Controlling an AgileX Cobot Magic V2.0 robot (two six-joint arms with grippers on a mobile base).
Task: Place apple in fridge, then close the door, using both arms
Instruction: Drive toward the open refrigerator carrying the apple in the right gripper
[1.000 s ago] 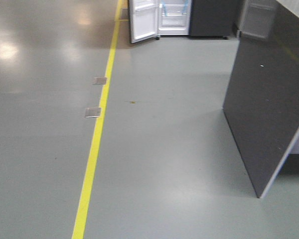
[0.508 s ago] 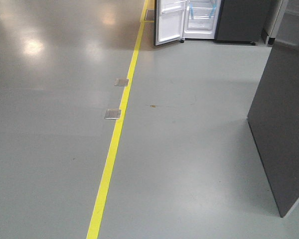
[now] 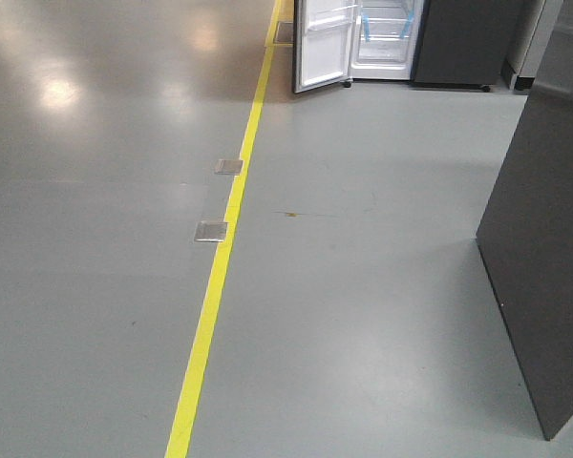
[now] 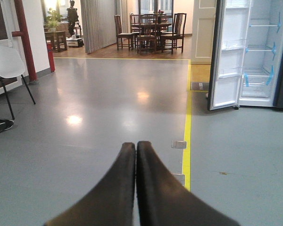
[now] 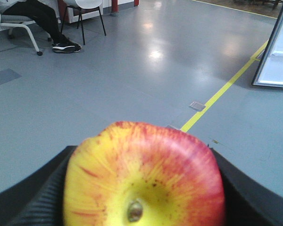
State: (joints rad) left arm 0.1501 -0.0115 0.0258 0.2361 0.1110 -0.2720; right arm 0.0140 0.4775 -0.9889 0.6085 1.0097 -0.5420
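Right wrist-mounted: clamping the apple (image 5: 144, 181) in the right gripper (image 5: 142, 197), black fingers (image 5: 35, 197) pressed against both flanks, stem pit turned to the lens. Left wrist-mounted: holding nothing in the left gripper (image 4: 136, 162), jaws brought together tip to tip.

Facing the fridge (image 4: 262, 52) from well apart, ahead and a little to the right across the floor, just right of the yellow line (image 3: 215, 286). Standing wide open, with the door (image 4: 228, 56) swung out on its left side. Inside, only white shelves (image 4: 259, 75) with blue tape to be made out, no food visible from here.

Far out of reach for either side, so probably a drive closer first. Then likely the right gripper to a shelf, and the left gripper, nearer the door, for the push shut. Worth steering clear of the dark panel (image 3: 544, 258) close on the right.
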